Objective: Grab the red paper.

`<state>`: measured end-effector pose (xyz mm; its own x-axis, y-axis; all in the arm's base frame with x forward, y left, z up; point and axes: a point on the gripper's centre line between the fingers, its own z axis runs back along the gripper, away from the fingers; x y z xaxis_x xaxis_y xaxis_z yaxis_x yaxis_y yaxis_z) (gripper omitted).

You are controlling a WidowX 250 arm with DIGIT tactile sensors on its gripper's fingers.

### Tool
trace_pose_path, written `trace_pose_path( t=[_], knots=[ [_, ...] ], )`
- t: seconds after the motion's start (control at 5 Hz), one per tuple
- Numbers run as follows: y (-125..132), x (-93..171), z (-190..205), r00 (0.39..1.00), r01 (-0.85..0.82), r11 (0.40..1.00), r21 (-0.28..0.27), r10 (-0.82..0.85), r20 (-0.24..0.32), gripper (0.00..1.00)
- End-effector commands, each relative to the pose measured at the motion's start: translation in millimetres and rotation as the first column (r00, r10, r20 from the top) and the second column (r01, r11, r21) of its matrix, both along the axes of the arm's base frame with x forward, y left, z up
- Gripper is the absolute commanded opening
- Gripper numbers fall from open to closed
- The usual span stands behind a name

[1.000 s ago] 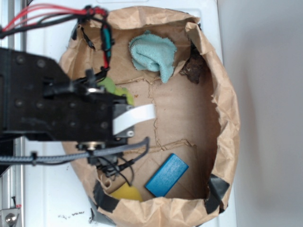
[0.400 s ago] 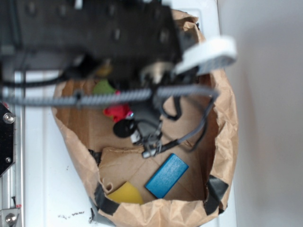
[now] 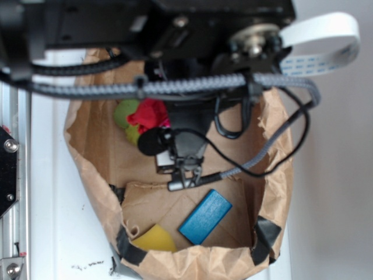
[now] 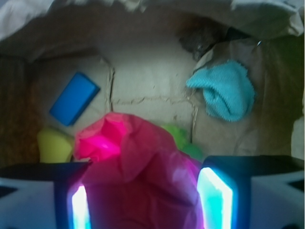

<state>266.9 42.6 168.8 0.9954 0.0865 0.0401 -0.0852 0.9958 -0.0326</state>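
Note:
The red paper [image 4: 138, 167], a crumpled ball with wrinkled folds, fills the gap between my two fingers in the wrist view. My gripper [image 4: 143, 183] is shut on it, with one lit pad [image 4: 78, 207] at its left and the other at its right. From outside, the red paper [image 3: 148, 112] shows just under the black arm [image 3: 175, 35], above the floor of the brown bag. The lime-green plush toy [image 3: 123, 112] lies right beside and partly behind it. The fingers themselves are hidden by the arm in that view.
Everything sits inside a brown paper bag [image 3: 278, 146] with raised crumpled walls. On its floor lie a blue block [image 3: 205, 216], a yellow piece [image 3: 154, 238], a teal cloth [image 4: 224, 90] and a dark brown scrap [image 4: 200, 38]. Cables [image 3: 256, 166] hang from the arm.
The arm has swung from the bag's left side to across its top and come nearer the camera. The red paper, already in view just before, still shows in the gripper and now sits higher in frame.

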Motion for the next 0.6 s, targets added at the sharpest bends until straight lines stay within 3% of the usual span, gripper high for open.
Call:
trace_pose_path(
  t=[0.0,0.2,0.4],
  knots=[
    [-9,-20,53,0.988,0.027,0.999,0.017,-0.029,0.151,0.0],
    [-18,-23,58,0.977,-0.011,1.0,-0.018,0.015,0.215,0.0],
    [-23,-18,46,0.969,-0.061,0.998,0.027,0.053,0.24,0.0]
  ],
)
